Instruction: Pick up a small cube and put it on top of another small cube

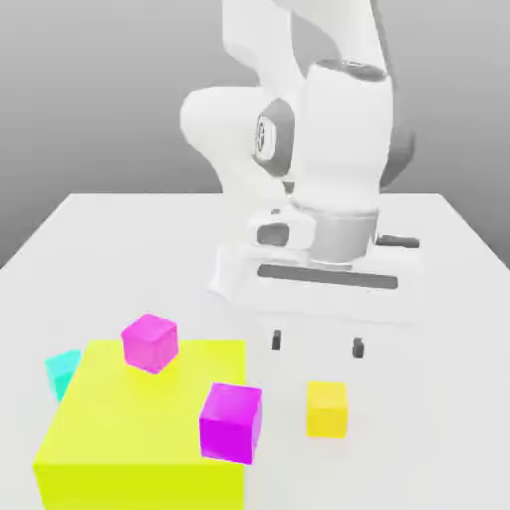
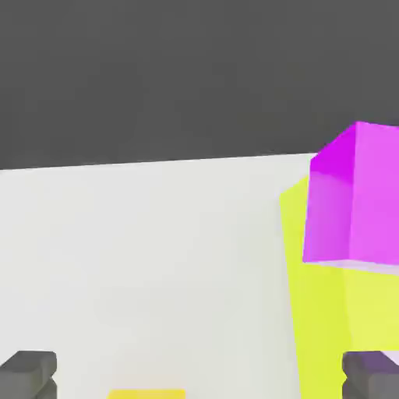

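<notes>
Hovering wide open, the claw [image 1: 317, 345] hangs above the small yellow cube [image 1: 327, 408].

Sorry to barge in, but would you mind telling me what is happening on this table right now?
A white robot arm is hovering over the white table with its gripper open and empty. A small yellow cube sits on the table just in front of the fingers, untouched. To the exterior view's left lies a large yellow-green block, with one magenta cube at its back and another magenta cube at its nearer edge. A cyan cube peeks out behind the block. Nothing has been stacked yet.
</notes>
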Controlling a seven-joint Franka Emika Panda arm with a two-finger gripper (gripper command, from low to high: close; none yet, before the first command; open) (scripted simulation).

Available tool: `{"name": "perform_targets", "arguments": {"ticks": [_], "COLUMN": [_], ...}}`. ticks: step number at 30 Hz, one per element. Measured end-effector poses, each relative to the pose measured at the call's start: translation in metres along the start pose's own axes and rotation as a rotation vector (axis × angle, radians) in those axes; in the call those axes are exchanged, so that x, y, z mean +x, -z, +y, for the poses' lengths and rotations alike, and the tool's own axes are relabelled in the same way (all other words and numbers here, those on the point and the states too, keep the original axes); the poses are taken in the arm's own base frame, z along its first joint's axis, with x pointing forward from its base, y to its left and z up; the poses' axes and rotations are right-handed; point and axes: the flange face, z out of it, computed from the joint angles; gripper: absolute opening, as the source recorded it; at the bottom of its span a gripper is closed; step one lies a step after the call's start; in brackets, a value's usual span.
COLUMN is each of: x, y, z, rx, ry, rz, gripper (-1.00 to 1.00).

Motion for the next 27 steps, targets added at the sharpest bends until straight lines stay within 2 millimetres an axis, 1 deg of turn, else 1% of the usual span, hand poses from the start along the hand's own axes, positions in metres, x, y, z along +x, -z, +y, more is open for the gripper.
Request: {"name": "perform_targets", "arguments": {"ticks": [1, 2, 3, 5, 11, 15, 16, 22, 24, 27], "x": [-0.013, -0.023, -0.027, -0.025, -0.027, -0.03, -0.03, -0.031, -0.03, -0.028], "y": [-0.015, -0.025, -0.032, -0.042, -0.071, -0.094, -0.099, -0.101, -0.095, -0.079], "z": [0.006, 0.009, 0.01, 0.013, 0.012, 0.016, 0.018, 0.018, 0.016, 0.013], "rx": [-0.013, -0.02, -0.022, -0.021, -0.018, -0.026, -0.029, -0.029, -0.025, -0.018], "ry": [-0.001, 0.004, 0.001, -0.017, -0.021, -0.018, -0.016, -0.016, -0.018, -0.021], "rz": [-0.034, -0.055, -0.066, -0.074, -0.078, -0.077, -0.077, -0.076, -0.076, -0.077], "gripper": [0.0, 0.0, 0.0, 0.0, 0.0, 0.0, -1.0, -1.0, -1.0, -1.0]}}
